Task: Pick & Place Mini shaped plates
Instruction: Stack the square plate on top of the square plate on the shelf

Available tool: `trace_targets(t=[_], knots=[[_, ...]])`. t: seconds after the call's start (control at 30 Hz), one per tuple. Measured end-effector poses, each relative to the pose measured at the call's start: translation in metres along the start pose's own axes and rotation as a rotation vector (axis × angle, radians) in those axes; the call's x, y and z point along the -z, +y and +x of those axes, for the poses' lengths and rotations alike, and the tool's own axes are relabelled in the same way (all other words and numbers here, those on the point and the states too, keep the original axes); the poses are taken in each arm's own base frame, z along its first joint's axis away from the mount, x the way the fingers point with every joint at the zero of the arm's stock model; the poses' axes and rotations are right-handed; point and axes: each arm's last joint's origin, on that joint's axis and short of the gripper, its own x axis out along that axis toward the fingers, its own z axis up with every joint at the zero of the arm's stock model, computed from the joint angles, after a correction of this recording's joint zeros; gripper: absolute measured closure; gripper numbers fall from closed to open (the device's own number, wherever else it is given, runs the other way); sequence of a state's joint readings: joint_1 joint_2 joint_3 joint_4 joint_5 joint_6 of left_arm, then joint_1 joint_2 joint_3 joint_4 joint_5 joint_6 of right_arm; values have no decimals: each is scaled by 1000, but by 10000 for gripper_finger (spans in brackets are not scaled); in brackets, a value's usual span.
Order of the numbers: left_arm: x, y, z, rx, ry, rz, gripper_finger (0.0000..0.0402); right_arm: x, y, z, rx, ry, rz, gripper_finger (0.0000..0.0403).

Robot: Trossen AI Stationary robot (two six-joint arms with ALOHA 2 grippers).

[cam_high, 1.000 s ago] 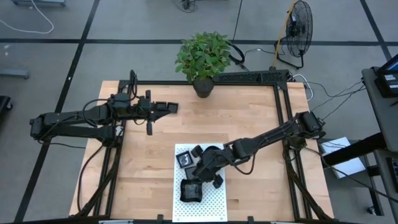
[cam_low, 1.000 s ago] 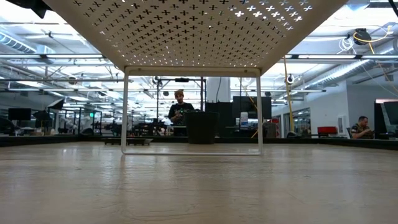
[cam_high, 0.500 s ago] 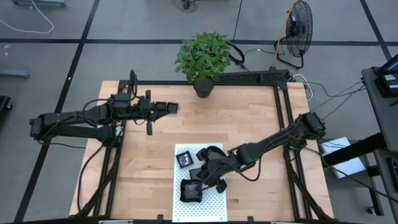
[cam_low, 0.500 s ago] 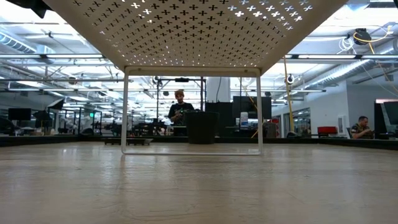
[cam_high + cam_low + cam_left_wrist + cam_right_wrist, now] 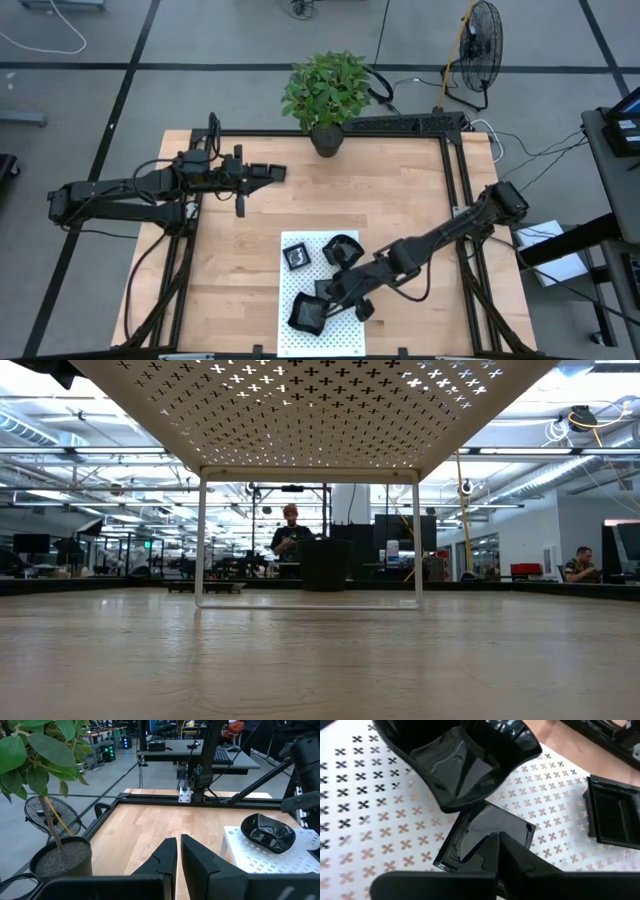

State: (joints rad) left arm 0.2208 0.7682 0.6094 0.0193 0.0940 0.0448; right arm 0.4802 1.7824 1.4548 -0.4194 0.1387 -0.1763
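- The right gripper has slid across the white dotted mat toward its front edge over the last second; it was nearer the mat's middle before.
- Its jaws are pressed together. In its wrist view the tips sit on the rim of a square plate; I can't make out whether it's actually held.
- That square plate lies tucked under the lip of a larger plate, and another square one lies apart to the side.
- The stacked plate by the mat's front-left corner looks to have turned a little, so I'd guess the arm is nudging it, with no lift started.
- Two more plates keep their spots near the mat's far edge: one at the left, a rounded one to the right.
- The left gripper hasn't budged, fingers nearly together and empty, over the table's far-left area.
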Motion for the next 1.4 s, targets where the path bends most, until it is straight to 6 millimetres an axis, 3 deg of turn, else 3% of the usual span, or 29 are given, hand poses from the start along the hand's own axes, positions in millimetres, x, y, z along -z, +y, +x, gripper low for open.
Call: trace_targets(t=[0.73,1.4], knots=[[0,0,0,0,0,0,371,5,28,-32,33,96,167,403],[0,0,0,0,0,0,371,9,39,-37,-6,152,208,403]])
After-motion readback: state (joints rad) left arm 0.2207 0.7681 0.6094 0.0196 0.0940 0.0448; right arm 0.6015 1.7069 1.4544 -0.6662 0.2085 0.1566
